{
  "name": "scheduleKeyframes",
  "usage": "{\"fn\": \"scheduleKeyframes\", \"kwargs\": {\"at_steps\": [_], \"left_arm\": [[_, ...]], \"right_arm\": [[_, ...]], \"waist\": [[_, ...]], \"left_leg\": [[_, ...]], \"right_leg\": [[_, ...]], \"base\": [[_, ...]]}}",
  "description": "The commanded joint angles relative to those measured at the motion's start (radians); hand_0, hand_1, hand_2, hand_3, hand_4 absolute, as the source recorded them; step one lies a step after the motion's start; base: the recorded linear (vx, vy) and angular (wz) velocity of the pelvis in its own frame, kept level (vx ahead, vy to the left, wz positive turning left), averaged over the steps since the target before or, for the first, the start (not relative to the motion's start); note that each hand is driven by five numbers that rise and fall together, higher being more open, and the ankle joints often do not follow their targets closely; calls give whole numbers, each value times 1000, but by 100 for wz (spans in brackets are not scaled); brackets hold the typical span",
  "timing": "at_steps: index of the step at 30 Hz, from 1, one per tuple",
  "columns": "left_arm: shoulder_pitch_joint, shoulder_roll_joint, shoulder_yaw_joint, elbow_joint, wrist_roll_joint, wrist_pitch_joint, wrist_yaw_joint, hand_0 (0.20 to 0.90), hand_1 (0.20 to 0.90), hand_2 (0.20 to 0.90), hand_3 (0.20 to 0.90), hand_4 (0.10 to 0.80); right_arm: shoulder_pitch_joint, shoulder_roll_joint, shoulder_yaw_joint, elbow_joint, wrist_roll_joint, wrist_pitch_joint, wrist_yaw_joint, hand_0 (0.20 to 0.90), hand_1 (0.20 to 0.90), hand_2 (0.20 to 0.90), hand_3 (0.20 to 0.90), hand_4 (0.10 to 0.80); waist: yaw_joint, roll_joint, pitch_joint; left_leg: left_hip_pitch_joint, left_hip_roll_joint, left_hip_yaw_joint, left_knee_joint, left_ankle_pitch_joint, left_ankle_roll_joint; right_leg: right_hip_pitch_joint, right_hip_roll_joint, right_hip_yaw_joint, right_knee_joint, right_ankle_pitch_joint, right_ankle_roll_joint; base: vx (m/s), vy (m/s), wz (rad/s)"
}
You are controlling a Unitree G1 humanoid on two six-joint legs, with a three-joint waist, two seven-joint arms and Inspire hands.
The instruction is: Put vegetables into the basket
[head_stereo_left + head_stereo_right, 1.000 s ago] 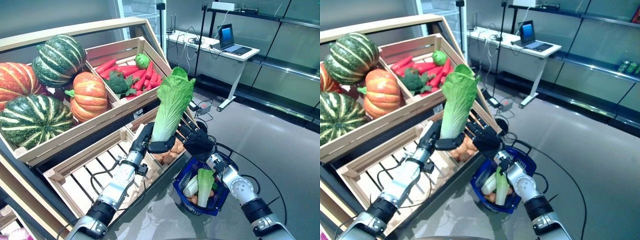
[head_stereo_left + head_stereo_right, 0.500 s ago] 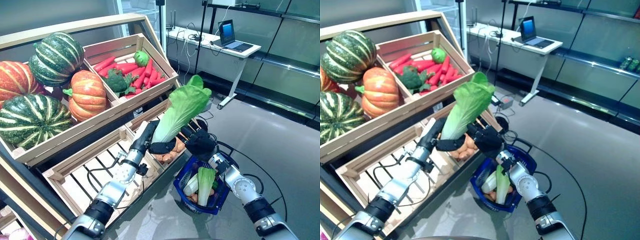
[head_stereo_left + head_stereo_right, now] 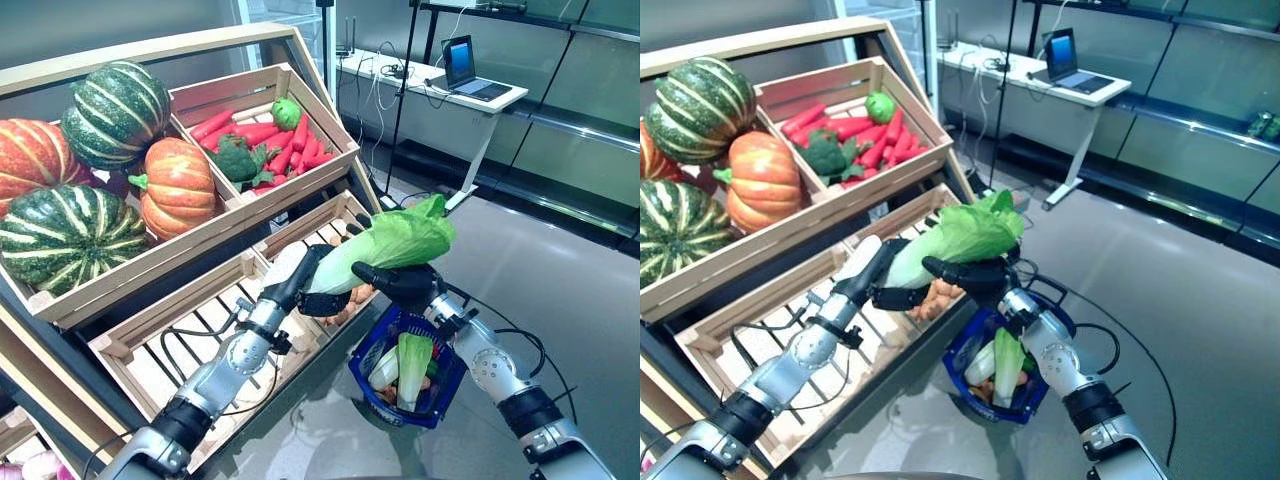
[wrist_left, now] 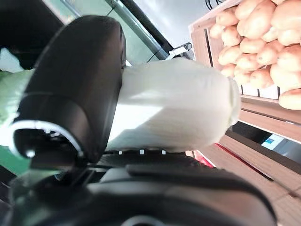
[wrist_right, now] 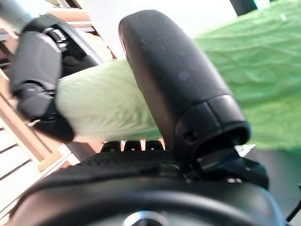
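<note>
A napa cabbage (image 3: 395, 243) lies almost level in the air, its leafy end toward the right. My left hand (image 3: 300, 290) is shut on its white stalk end (image 4: 174, 108), thumb (image 4: 75, 89) over the top. My right hand (image 3: 400, 282) is open around the middle of the cabbage (image 5: 263, 70), thumb (image 5: 178, 84) across it. Just below hangs the blue basket (image 3: 437, 398) by my right forearm, holding another leafy cabbage (image 3: 410, 365) and some smaller vegetables.
Tilted wooden crates stand on my left: pumpkins (image 3: 175, 190), carrots with broccoli (image 3: 265, 140), potatoes (image 4: 258, 33) and a slatted lower crate (image 3: 180, 340). A desk with a laptop (image 3: 470, 85) stands at the back right, grey floor around it.
The cabbage has tipped from upright to nearly level, leaves swinging right and down over the basket. My right hand is still open, now around its middle.
</note>
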Motion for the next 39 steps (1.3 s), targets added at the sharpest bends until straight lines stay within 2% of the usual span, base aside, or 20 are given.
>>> {"fn": "scheduleKeyframes", "kwargs": {"at_steps": [1,7,11,23,26,27,28,39], "left_arm": [[-111,51,-136,-61,99,-137,-11,300,300,300,300,400],[-84,47,-178,-50,85,-123,-25,300,300,300,300,400],[-71,33,-184,-47,70,-108,-23,300,300,300,300,400],[-63,25,-176,-35,60,-88,-29,300,300,300,300,400],[-63,23,-170,-27,56,-87,-27,300,300,300,300,400],[-64,22,-170,-26,56,-87,-26,300,300,300,300,400],[-65,21,-170,-24,57,-89,-25,300,300,300,300,400],[-78,22,-162,-34,61,-96,-16,300,300,300,300,400]], "right_arm": [[-308,97,-87,-169,34,-273,10,900,900,900,900,800],[-339,94,-124,-193,-10,-465,-82,900,900,900,900,800],[-352,106,-140,-230,-23,-524,-112,900,900,900,900,800],[-327,120,-122,-254,7,-511,-104,900,900,900,900,800],[-326,123,-118,-269,16,-471,-87,900,900,900,900,800],[-324,123,-115,-270,19,-461,-83,408,408,408,408,472],[-323,122,-112,-267,20,-458,-79,300,300,300,300,400],[-307,117,-108,-245,53,-423,-65,300,300,300,300,400]], "waist": [[-1,-26,-21],[-2,-23,-16],[0,-21,-14],[3,-19,-13],[3,-19,-11],[3,-20,-11],[4,-21,-11],[0,-25,-17]], "left_leg": [[-22,-21,-5,1,-71,24],[-22,-21,-3,1,-72,25],[-21,-21,-4,1,-73,25],[-21,-19,-8,1,-73,24],[-21,-19,-8,1,-72,24],[-21,-20,-9,1,-73,24],[-21,-20,-9,1,-73,24],[-24,-18,-6,1,-71,23]], "right_leg": [[0,-33,45,3,-15,4],[-2,-34,48,5,-14,6],[-1,-33,50,5,-15,6],[1,-34,47,5,-17,6],[0,-35,48,5,-18,6],[1,-35,48,5,-18,6],[1,-35,48,5,-17,6],[-3,-33,50,4,-15,7]], "base": [[0,0,0],[-5,-1,3],[-2,0,1],[0,0,0],[0,0,0],[0,0,0],[0,0,0],[0,0,0]]}}
